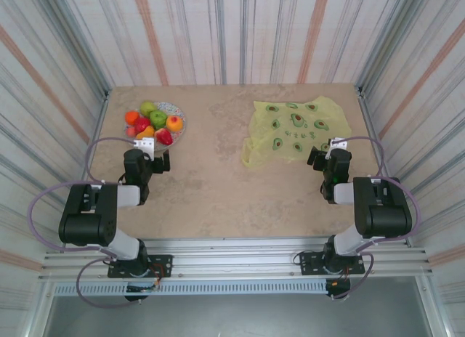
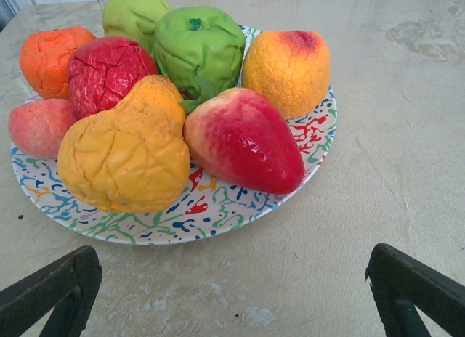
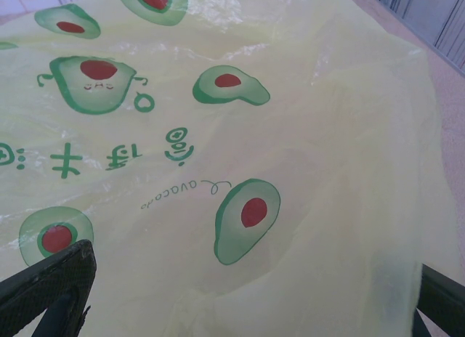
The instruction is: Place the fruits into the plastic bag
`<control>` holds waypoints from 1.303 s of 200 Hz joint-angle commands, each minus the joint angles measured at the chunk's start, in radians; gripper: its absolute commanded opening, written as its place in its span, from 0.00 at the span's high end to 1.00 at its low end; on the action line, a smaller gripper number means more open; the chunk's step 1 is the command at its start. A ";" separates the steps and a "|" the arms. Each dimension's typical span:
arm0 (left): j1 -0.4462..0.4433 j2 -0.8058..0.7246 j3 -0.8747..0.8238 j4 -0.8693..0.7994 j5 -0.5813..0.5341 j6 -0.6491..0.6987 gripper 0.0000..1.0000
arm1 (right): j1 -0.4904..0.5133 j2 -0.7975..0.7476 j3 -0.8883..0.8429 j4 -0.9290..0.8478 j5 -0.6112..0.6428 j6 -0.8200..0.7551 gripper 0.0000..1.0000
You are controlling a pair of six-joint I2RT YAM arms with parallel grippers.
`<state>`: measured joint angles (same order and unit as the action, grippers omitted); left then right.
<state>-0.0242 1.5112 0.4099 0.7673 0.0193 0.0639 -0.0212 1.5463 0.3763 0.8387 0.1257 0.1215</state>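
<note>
Both arms' jaws gape empty; fruits (image 2: 145, 126) on plate (image 2: 218, 215) look light, glossy, prob. slick, so pinch red fruit (image 2: 243, 137) across its middle; plastic bag (image 3: 240, 119) thin, limp: take edge.

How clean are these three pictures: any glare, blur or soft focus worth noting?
Top view: evenly lit, sharp. Left wrist view: fruits crisp, pale sheen on the red fruit, glare on the table farther back, left fingers dark and soft. Right wrist view: plastic bag print legible, sheen on its far creases, right fingers dark and soft.
</note>
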 commanded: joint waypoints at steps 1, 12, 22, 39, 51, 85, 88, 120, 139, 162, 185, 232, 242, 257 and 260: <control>0.002 -0.004 -0.002 0.023 0.014 0.009 0.01 | 0.003 -0.004 0.005 0.020 -0.004 -0.015 0.01; 0.002 -0.008 0.002 0.021 0.009 0.006 0.01 | 0.007 -0.006 0.001 0.026 0.006 -0.016 0.01; 0.001 -0.029 0.014 -0.021 0.003 0.001 0.01 | 0.013 -0.018 -0.004 0.029 0.026 -0.014 0.01; 0.003 -0.090 0.022 -0.086 -0.030 -0.009 0.02 | 0.020 -0.070 -0.019 0.012 0.066 -0.009 0.01; 0.002 -0.146 0.017 -0.119 -0.083 -0.032 0.01 | 0.021 -0.123 -0.034 -0.011 0.108 0.007 0.01; 0.003 -0.357 0.051 -0.357 -0.315 -0.249 0.01 | 0.006 -0.337 0.024 -0.341 0.241 0.088 0.01; 0.002 -0.372 0.056 -0.380 -0.328 -0.277 0.01 | 0.004 -0.354 0.034 -0.380 0.257 0.101 0.01; 0.002 -0.466 0.119 -0.524 -0.302 -0.493 0.01 | -0.034 -0.525 0.109 -0.628 0.226 0.202 0.01; 0.003 -0.479 0.167 -0.591 -0.195 -0.598 0.01 | -0.024 -0.552 0.140 -0.676 0.035 0.166 0.01; -0.017 -0.445 0.207 -0.565 0.008 -0.648 0.01 | 0.083 -0.506 0.208 -0.757 -0.032 0.057 0.02; -0.149 -0.380 0.269 -0.592 0.025 -0.608 0.01 | 0.251 -0.370 0.285 -0.805 0.027 -0.095 0.03; -0.390 -0.230 0.360 -0.654 -0.029 -0.533 0.02 | 0.436 -0.082 0.420 -0.848 0.083 -0.312 0.09; -0.410 -0.208 0.366 -0.654 -0.019 -0.546 0.02 | 0.450 -0.041 0.433 -0.847 0.088 -0.350 0.10; -0.429 -0.189 0.365 -0.655 -0.016 -0.562 0.02 | 0.461 0.007 0.445 -0.846 0.094 -0.405 0.11; -0.432 -0.187 0.364 -0.655 -0.014 -0.564 0.02 | 0.461 0.016 0.448 -0.849 0.095 -0.411 0.11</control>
<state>-0.4377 1.3033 0.7509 0.1448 -0.0051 -0.4923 0.4282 1.5047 0.7849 0.0353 0.1860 -0.1459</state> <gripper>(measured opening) 0.980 0.896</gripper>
